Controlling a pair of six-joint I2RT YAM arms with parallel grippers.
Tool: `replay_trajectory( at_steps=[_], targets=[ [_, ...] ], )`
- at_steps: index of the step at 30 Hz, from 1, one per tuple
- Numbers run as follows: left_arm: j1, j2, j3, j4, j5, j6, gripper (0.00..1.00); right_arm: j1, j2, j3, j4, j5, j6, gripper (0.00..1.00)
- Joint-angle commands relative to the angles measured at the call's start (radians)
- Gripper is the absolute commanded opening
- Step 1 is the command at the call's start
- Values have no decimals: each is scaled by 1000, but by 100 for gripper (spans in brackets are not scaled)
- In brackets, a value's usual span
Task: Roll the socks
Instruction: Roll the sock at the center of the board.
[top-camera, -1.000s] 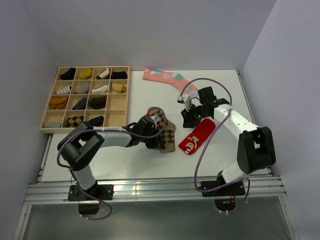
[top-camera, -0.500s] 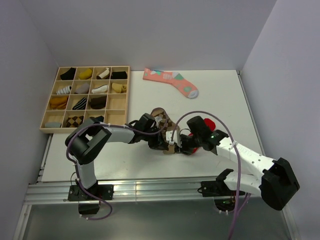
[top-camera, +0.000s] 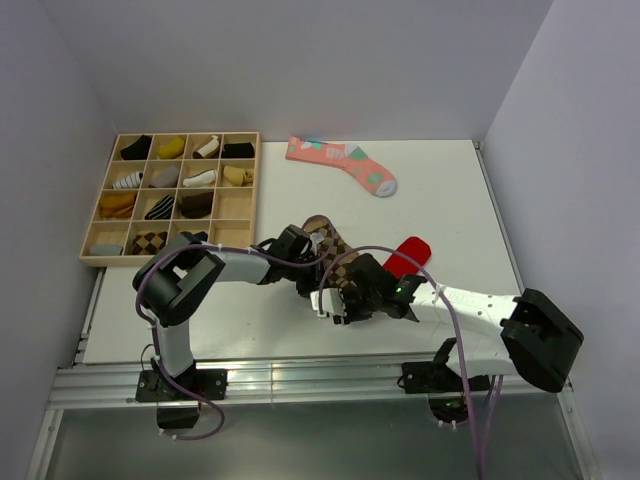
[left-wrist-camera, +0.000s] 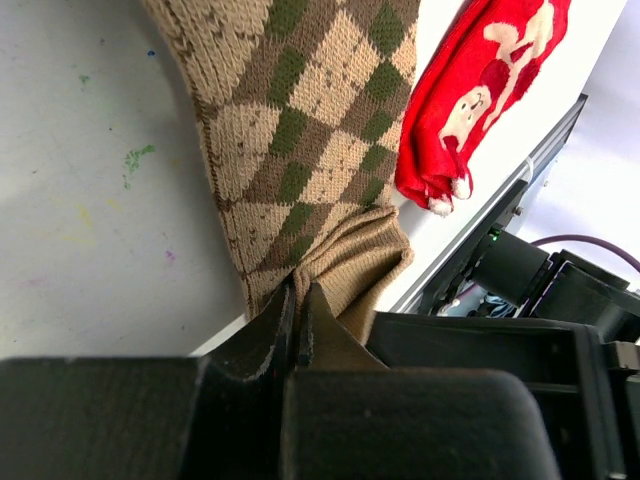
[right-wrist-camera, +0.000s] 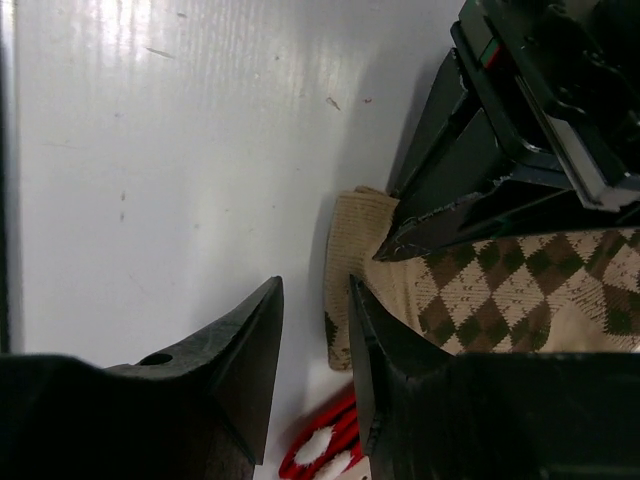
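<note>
Left gripper (left-wrist-camera: 298, 297) pinches the sock (left-wrist-camera: 300, 130); right gripper (right-wrist-camera: 314, 287) hovers alongside.

Top view overhead, far; both wrist views close, sharing argyle sock (left-wrist-camera: 300, 130).

My white table (top-camera: 450, 200) bears the argyle sock (top-camera: 338, 262), a red sock (top-camera: 405, 253) just right of it, a pink sock (top-camera: 340, 160) beyond it, a wooden tray (top-camera: 232, 236) to its left.

Looks like a robot lab cell, not a home: bare white table (top-camera: 450, 190) boxed by blank grey walls (top-camera: 300, 70), aluminium rail (top-camera: 300, 378) behind the left gripper (top-camera: 315, 270), wooden sorting tray (top-camera: 257, 190) well to its left, pen smudges (left-wrist-camera: 135, 160) just ahead of it.
</note>
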Motion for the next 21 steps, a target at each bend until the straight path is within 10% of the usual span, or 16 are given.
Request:
replay_trajectory(
  at_steps=[1, 21],
  targets=[
    [0, 45, -22, -117, -43, 35, 0, 23, 22, -15, 117, 88, -14, 40],
    [13, 24, -36, -73, -7, 6, 1, 28, 100, -43, 128, 193, -14, 27]
  ],
)
